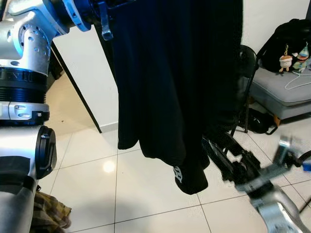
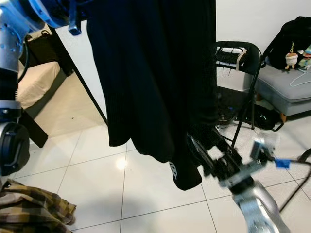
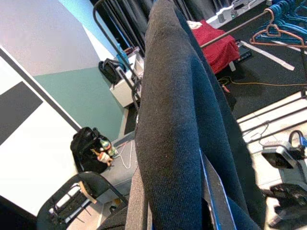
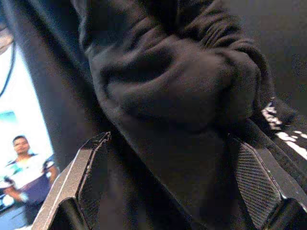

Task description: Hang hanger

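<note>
Black knit garment hangs high from my raised left arm, draped over blue hanger | left claw: cannot tell | right gripper spread around hem | soft, floppy, light; I'd grip hanger's stiff frame.

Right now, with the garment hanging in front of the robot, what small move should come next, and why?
Probably ease the right hand off the garment: its fingers are spread round the bunched lower folds, while the left arm holds the top high, so the cloth can drop straight for hanging.
</note>
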### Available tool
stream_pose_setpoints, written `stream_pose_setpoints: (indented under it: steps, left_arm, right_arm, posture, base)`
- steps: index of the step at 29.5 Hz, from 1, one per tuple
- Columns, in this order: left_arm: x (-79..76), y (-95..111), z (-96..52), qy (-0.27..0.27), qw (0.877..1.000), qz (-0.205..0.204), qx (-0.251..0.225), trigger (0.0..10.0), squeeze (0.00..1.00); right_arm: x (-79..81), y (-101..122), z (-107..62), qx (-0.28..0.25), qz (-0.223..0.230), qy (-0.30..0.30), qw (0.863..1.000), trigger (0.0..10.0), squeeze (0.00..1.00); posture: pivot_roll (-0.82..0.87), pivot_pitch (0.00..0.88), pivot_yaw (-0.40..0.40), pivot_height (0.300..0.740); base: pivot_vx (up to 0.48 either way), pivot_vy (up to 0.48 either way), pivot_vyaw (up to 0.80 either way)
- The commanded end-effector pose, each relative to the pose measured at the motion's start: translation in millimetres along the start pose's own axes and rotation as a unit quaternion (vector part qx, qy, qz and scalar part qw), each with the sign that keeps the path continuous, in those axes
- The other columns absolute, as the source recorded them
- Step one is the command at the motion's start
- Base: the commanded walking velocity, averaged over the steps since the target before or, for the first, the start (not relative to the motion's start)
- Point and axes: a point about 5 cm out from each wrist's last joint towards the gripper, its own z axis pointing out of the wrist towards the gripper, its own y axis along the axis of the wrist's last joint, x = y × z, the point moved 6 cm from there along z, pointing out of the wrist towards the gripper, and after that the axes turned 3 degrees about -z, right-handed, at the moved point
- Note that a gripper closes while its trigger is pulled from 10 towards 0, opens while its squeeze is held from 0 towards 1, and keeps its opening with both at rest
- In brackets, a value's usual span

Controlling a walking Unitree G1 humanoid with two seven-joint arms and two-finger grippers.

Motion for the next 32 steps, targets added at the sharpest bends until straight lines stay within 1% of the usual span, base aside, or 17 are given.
stream_pose_setpoints:
  steps: [1,2,3,7,9,10,14,17,21,23,24,26,27,28,29,31,32]
  left_arm:
    - [1.3,14.8,-3.4,0.001,1.000,0.013,-0.024,10.0,0.00]
    - [1.3,14.8,-3.4,0.001,1.000,0.013,-0.024,10.0,0.00]
    - [1.0,14.0,-3.9,0.001,1.000,0.013,-0.024,10.0,0.00]
    - [1.4,12.0,-5.3,0.003,1.000,0.012,-0.023,10.0,0.00]
    - [1.4,12.0,-5.3,0.003,1.000,0.012,-0.023,10.0,0.00]
    - [1.9,10.6,-6.4,0.004,1.000,0.011,-0.021,10.0,0.00]
    - [4.0,2.2,-11.4,0.014,1.000,0.004,-0.014,10.0,0.00]
    - [4.4,0.4,-12.6,0.017,1.000,0.002,-0.012,10.0,0.00]
    - [8.2,-9.8,-22.7,0.039,0.999,-0.012,-0.006,10.0,0.00]
    - [8.2,-9.8,-22.7,0.039,0.999,-0.012,-0.006,10.0,0.00]
    - [11.0,-18.8,-31.7,0.060,0.998,-0.026,-0.002,10.0,0.00]
    - [11.0,-18.8,-31.7,0.060,0.998,-0.026,-0.002,10.0,0.00]
    - [12.1,-24.6,-37.9,0.074,0.997,-0.035,0.001,10.0,0.00]
    - [12.8,-33.9,-46.6,0.091,0.995,-0.050,0.003,10.0,0.00]
    - [12.8,-33.9,-46.6,0.091,0.995,-0.050,0.003,10.0,0.00]
    - [7.7,-62.3,-66.8,0.123,0.988,-0.087,0.015,10.0,0.00]
    - [7.7,-62.3,-66.8,0.123,0.988,-0.087,0.015,10.0,0.00]
  right_arm:
    - [-11.8,2.1,3.0,-0.016,0.006,-0.032,0.999,10.0,0.00]
    - [-11.8,2.1,3.0,-0.016,0.006,-0.032,0.999,10.0,0.00]
    - [-23.9,10.7,7.4,-0.040,0.007,-0.061,0.997,10.0,0.00]
    - [-29.9,17.8,9.3,-0.061,0.006,-0.082,0.995,10.0,0.00]
    - [-29.9,17.8,9.3,-0.061,0.006,-0.082,0.995,10.0,0.00]
    - [-31.5,20.7,9.4,-0.069,0.005,-0.088,0.994,0.0,0.00]
    - [-32.6,29.2,7.7,-0.088,0.004,-0.090,0.992,0.0,0.00]
    - [-33.2,30.1,7.4,-0.089,0.003,-0.091,0.992,0.0,0.00]
    - [-41.5,34.5,7.6,-0.087,-0.014,-0.108,0.990,0.0,0.00]
    - [-41.5,34.5,7.6,-0.087,-0.014,-0.108,0.990,0.0,0.00]
    - [-50.6,33.4,10.1,-0.065,-0.043,-0.126,0.989,0.0,0.00]
    - [-50.6,33.4,10.1,-0.065,-0.043,-0.126,0.989,0.0,0.00]
    - [-56.0,27.7,11.9,-0.034,-0.077,-0.136,0.987,0.0,0.00]
    - [-64.1,20.6,13.3,0.002,-0.118,-0.151,0.981,0.0,0.00]
    - [-64.1,20.6,13.3,0.002,-0.118,-0.151,0.981,0.0,0.00]
    - [-81.4,21.8,16.9,0.025,-0.163,-0.184,0.969,0.0,0.00]
    - [-81.4,21.8,16.9,0.025,-0.163,-0.184,0.969,0.0,0.00]
  posture:
    - [-0.06,0.000,0.189,0.740]
    - [-0.06,0.000,0.189,0.740]
    - [-0.06,0.000,0.186,0.740]
    - [-0.06,0.000,0.186,0.740]
    - [-0.06,0.000,0.186,0.740]
    - [-0.06,0.000,0.185,0.740]
    - [-0.07,0.000,0.182,0.740]
    - [-0.07,0.000,0.182,0.740]
    - [-0.07,0.000,0.173,0.740]
    - [-0.07,0.000,0.173,0.740]
    - [-0.07,0.000,0.162,0.740]
    - [-0.07,0.000,0.162,0.740]
    - [-0.07,0.000,0.157,0.740]
    - [-0.07,0.000,0.151,0.740]
    - [-0.07,0.000,0.151,0.740]
    - [-0.07,0.000,0.134,0.740]
    - [-0.07,0.000,0.134,0.740]
  base:
    - [0.000,0.000,0.00]
    - [0.000,0.000,0.00]
    - [0.000,0.000,0.00]
    - [0.000,0.000,0.00]
    - [0.000,0.000,0.00]
    - [0.000,0.000,0.00]
    - [0.000,0.000,0.00]
    - [0.000,0.000,0.00]
    - [0.000,0.000,0.00]
    - [0.000,0.000,0.00]
    - [0.000,0.000,0.00]
    - [0.000,0.000,0.00]
    - [0.000,0.000,0.00]
    - [0.000,0.000,0.00]
    - [0.000,0.000,0.00]
    - [0.000,0.000,0.00]
    - [0.000,0.000,0.00]
